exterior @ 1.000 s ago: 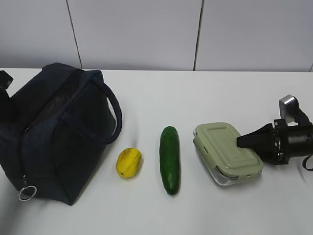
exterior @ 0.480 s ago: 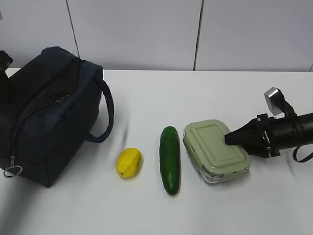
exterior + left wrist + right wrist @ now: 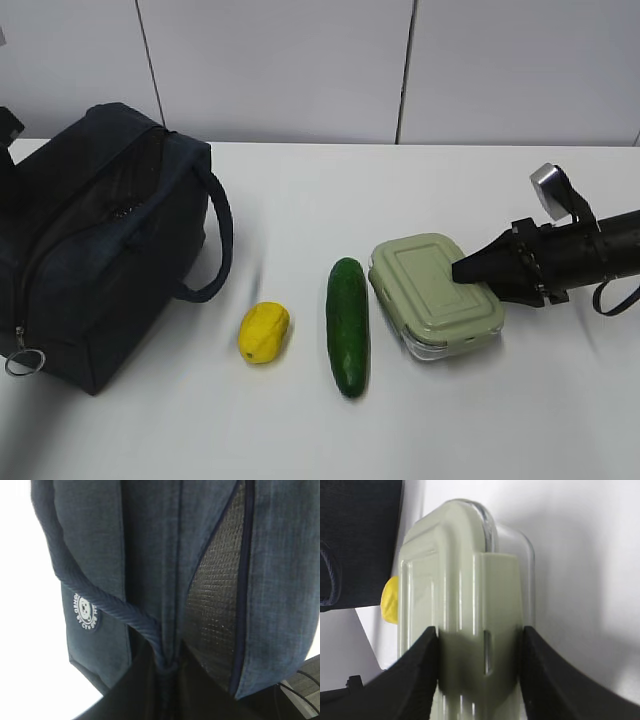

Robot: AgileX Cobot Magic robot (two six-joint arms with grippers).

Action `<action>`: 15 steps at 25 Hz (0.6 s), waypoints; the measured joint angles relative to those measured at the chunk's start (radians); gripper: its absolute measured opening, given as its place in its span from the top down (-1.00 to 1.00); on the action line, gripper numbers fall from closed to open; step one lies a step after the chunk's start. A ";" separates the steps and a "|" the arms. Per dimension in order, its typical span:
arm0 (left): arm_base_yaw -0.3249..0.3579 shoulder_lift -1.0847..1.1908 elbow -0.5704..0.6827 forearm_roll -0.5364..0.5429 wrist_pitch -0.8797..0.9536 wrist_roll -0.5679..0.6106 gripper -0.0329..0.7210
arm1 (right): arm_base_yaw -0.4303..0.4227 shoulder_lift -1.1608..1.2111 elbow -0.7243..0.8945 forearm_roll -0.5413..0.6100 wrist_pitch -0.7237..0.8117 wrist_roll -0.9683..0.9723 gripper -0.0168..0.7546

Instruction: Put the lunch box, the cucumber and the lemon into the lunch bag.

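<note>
The dark navy lunch bag (image 3: pixel 100 250) stands at the left of the table, its zip parted, with black mesh lining (image 3: pixel 220 605) showing in the left wrist view. My left gripper (image 3: pixel 165 667) is shut on the bag's rope handle (image 3: pixel 100 600) where it meets the fabric. The yellow lemon (image 3: pixel 263 332) and the dark green cucumber (image 3: pixel 348 326) lie side by side mid-table. My right gripper (image 3: pixel 460 272) is shut on the right end of the sage-green-lidded lunch box (image 3: pixel 430 290), one finger on each face (image 3: pixel 480 635). The box sits just right of the cucumber.
A metal ring pull (image 3: pixel 22 362) hangs at the bag's front left corner, and a round white logo (image 3: pixel 86 611) marks its side. A second loop handle (image 3: pixel 215 240) droops toward the lemon. A white wall stands behind the white table (image 3: pixel 330 190).
The right gripper has carried the lunch box left and farther back, close to the cucumber. The left gripper has pulled the bag's top up and leftward, so it stands taller.
</note>
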 joint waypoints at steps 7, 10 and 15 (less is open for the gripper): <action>-0.027 0.001 0.000 0.020 0.002 -0.006 0.90 | 0.000 -0.044 -0.002 0.007 -0.001 0.018 0.04; -0.043 0.006 0.000 0.034 0.002 -0.018 0.90 | 0.000 -0.069 -0.010 0.008 -0.001 0.031 0.05; -0.050 0.010 0.000 0.038 0.002 -0.024 0.90 | 0.000 -0.116 -0.012 0.028 -0.001 0.051 0.05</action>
